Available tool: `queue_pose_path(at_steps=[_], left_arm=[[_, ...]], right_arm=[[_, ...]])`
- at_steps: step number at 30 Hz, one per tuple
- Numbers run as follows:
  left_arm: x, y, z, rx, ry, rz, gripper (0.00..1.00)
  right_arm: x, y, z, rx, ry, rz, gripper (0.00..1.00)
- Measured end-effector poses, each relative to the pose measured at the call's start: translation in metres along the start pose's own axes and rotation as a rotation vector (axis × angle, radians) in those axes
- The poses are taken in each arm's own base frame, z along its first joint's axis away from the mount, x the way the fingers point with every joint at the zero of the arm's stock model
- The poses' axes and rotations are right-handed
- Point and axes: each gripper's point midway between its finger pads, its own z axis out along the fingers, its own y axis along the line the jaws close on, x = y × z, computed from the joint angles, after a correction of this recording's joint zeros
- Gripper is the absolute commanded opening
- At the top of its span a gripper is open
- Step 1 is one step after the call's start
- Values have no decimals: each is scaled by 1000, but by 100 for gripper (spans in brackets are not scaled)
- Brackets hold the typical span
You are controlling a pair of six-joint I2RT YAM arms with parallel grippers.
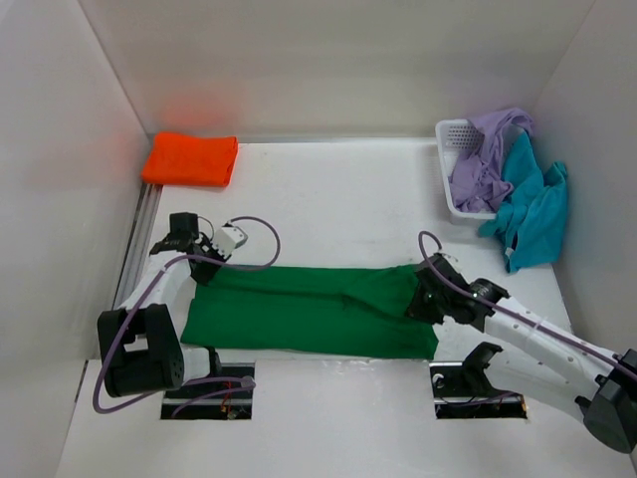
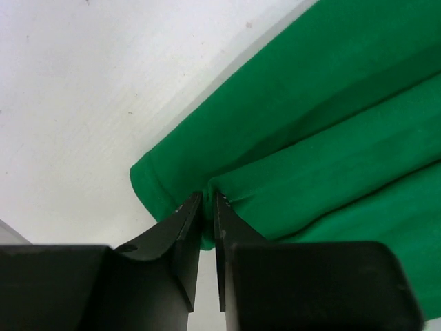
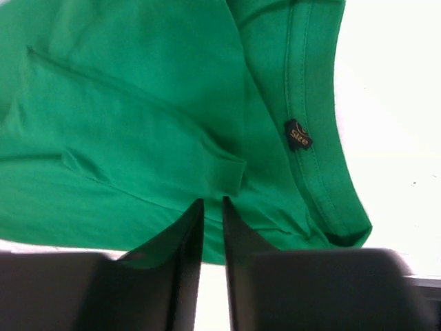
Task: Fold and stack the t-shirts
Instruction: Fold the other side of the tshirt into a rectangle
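Note:
The dark green t-shirt [image 1: 309,309] lies folded into a long band across the near table. My left gripper [image 1: 204,264] is at its left end, shut on a small fold of green cloth [image 2: 331,138] that is drawn in between the tips of the left gripper [image 2: 207,196]. My right gripper [image 1: 416,299] rests on the right end near the collar [image 3: 313,158]. There the jaws of the right gripper [image 3: 212,201] stand slightly apart over flat cloth [image 3: 138,103]. The orange t-shirt [image 1: 191,159] lies folded at the back left. Lavender [image 1: 488,159] and teal [image 1: 532,204] t-shirts spill from the basket.
A white mesh basket [image 1: 450,134] stands at the back right against the wall. White walls close in the table on three sides, and a metal rail [image 1: 139,224] runs along the left edge. Two dark base cutouts [image 1: 209,396] sit at the near edge.

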Motion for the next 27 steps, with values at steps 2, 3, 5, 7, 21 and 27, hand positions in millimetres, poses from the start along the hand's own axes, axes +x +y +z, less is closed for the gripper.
queue_pose_path(at_steps=[2,3,5,7,21,27], left_arm=[[3,-1,-1,5,15,13,22],[5,-3,-2,9,24,17,25],[10,-6,-5,18,39,15,31],[15,-8,-10,30,56,7,38],[26,4,-38,23,119,6,50],[24,4,-40,10,122,19,50]], right_arm=[[4,0,0,-6,13,0,31],[6,0,-1,-10,22,-6,33],[10,2,-4,-25,31,-21,34],[13,5,-10,-47,34,-44,35],[-47,115,32,-92,-22,-267,55],[-43,119,74,-33,26,-321,53]])
